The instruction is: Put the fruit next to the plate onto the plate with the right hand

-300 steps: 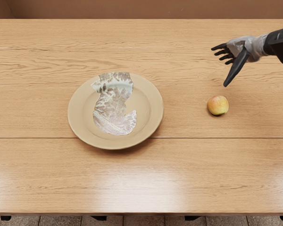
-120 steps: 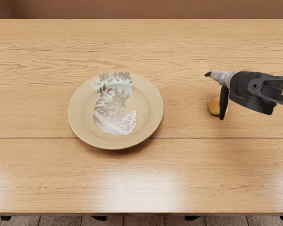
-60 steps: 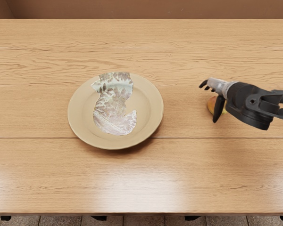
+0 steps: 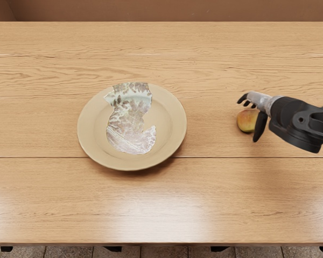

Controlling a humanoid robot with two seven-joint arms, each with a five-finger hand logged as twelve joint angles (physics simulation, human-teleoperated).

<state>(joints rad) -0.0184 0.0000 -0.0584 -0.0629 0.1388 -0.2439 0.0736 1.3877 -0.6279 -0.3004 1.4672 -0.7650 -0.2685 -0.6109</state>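
The right hand (image 4: pixel 257 109) hangs at the fruit (image 4: pixel 245 121), its dark arm (image 4: pixel 299 122) reaching in from the 3 o'clock edge. The wrist is turned so the short black fingers (image 4: pixel 242 98) fan out toward 9 o'clock and the thumb (image 4: pixel 258 128) points down at 6 o'clock. The fingers are spread and grip nothing.

The fruit is round, smooth and yellow-orange. It lies on the table (image 4: pixel 204 199) at 3 o'clock from the plate (image 4: pixel 89 115), well apart from it and partly hidden by the thumb. The plate is round, matte tan, with a ragged grey-white patch in its middle. The table is glossy wood planks.
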